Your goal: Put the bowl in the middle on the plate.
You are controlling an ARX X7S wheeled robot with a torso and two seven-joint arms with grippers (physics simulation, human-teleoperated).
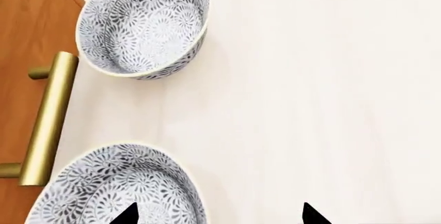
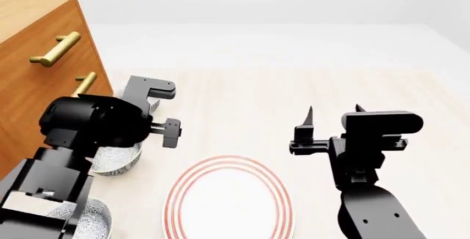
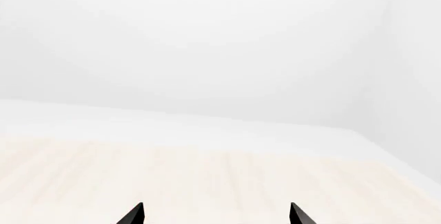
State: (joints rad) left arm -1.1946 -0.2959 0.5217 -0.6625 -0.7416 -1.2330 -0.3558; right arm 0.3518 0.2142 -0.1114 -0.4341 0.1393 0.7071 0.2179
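Three look-alike speckled bowls stand in a row beside the drawers. The bowl in the middle (image 2: pixel 121 159) (image 1: pixel 121 182) lies right under my left gripper (image 1: pixel 219 216) (image 2: pixel 165 109), which is open. One fingertip (image 1: pixel 127 214) hangs over the bowl's inside and the other over bare table, so its rim sits between them. The farther bowl (image 1: pixel 141 25) stands apart; in the head view it is mostly hidden behind the arm. The nearest bowl (image 2: pixel 85 222) shows at the bottom left. The red-ringed plate (image 2: pixel 228 206) lies right of the bowls. My right gripper (image 2: pixel 334 109) (image 3: pixel 217 213) is open, holding nothing, beyond the plate.
A wooden drawer unit (image 2: pixel 33 57) (image 1: pixel 28 53) with brass handles (image 1: pixel 49 118) stands close along the bowls' left side. Pale wooden table (image 2: pixel 294 90) stretches behind and right of the plate.
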